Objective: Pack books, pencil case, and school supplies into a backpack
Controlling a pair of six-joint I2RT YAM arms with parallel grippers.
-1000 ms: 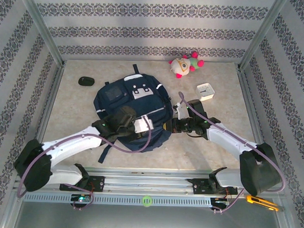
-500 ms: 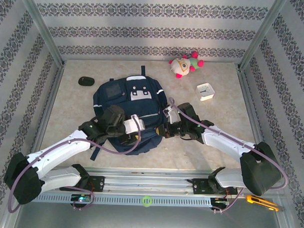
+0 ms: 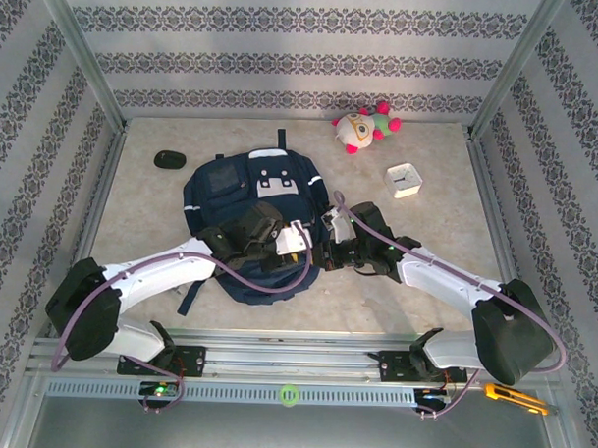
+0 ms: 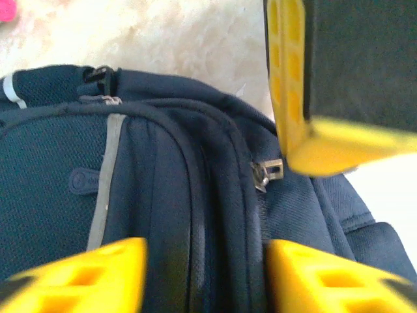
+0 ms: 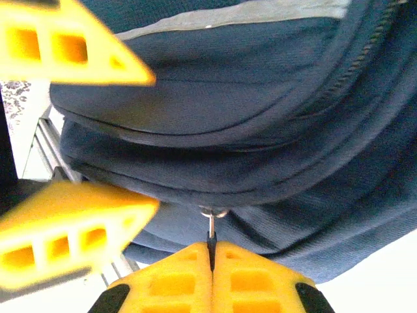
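One navy backpack lies flat mid-table, just ahead of both arms. Right gripper: fingers pressed together on a zipper pull at the bag's near right edge. Left gripper: fingers apart, straddling the zipper seam close beside it. Tabletop beige, marbled. Black oval object far left; white clock and plush toy far right. Stripe-patterned walls on three sides.

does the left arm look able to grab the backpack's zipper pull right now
Probably not: the right gripper is shut on the zipper pull, covering its tab. The left gripper hangs open close by over the backpack.
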